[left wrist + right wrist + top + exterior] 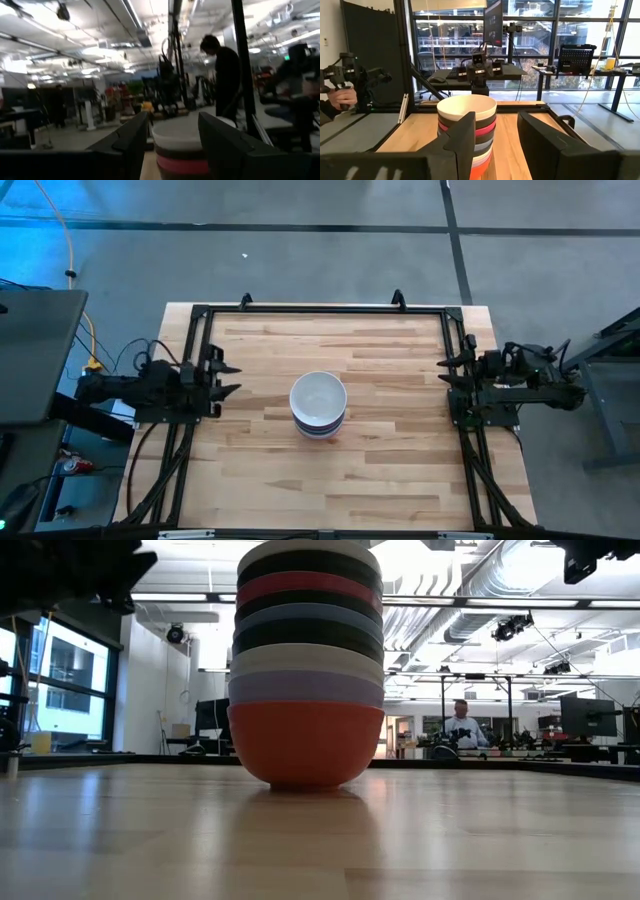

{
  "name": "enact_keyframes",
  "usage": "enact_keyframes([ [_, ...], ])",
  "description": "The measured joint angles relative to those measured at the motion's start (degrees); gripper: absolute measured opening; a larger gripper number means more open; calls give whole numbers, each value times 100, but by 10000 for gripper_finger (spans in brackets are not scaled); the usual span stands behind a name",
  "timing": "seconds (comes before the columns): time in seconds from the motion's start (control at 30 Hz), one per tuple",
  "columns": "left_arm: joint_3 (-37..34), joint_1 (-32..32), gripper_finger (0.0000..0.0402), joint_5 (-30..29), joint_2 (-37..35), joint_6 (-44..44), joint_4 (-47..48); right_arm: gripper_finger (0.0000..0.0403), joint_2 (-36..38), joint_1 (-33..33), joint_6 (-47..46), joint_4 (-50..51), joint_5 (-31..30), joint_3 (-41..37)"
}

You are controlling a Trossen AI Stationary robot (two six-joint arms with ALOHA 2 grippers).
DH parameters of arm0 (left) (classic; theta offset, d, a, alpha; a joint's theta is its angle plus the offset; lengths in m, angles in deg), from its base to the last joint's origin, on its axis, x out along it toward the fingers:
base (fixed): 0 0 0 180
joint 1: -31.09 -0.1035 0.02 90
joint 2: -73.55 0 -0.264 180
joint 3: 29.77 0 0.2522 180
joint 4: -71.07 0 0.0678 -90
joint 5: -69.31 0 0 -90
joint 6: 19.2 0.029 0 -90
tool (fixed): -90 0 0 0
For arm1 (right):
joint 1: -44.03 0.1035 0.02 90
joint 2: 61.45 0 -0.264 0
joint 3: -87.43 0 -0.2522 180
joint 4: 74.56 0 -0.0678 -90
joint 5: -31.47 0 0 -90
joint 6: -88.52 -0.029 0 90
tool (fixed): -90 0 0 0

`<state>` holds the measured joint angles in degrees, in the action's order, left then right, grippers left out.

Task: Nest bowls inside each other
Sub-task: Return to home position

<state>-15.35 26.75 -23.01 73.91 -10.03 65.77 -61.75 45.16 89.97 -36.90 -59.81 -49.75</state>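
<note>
All the bowls stand nested in one stack (318, 406) at the middle of the table, a white bowl on top and a red-orange one at the bottom, resting on the wood by its base (305, 780). The stack also shows in the left wrist view (185, 145) and the right wrist view (467, 127). My left gripper (228, 379) is open at the table's left edge. My right gripper (447, 375) is open at the right edge. Both are well away from the stack and hold nothing.
A black metal frame (320, 311) runs around the table's far, left and right sides. Bare wood lies all around the stack. Beyond the table a person (225, 70) stands in the room, and a hand (340, 97) holds a controller at the side.
</note>
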Motion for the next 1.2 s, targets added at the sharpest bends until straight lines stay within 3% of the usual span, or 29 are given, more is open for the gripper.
enact_keyframes([
  [0.57, 0, 63, 163, -112, 0, 44, 1799, 140, -1, 0, -59, 179, 38, 0],
  [0.93, 2, 61, 163, 58, 71, 643, 1846, 140, -1, 0, -61, 212, 498, 0],
  [1.2, 4, 61, 163, 158, 255, 251, 1850, 140, -1, 2, -317, 440, 693, 0],
])
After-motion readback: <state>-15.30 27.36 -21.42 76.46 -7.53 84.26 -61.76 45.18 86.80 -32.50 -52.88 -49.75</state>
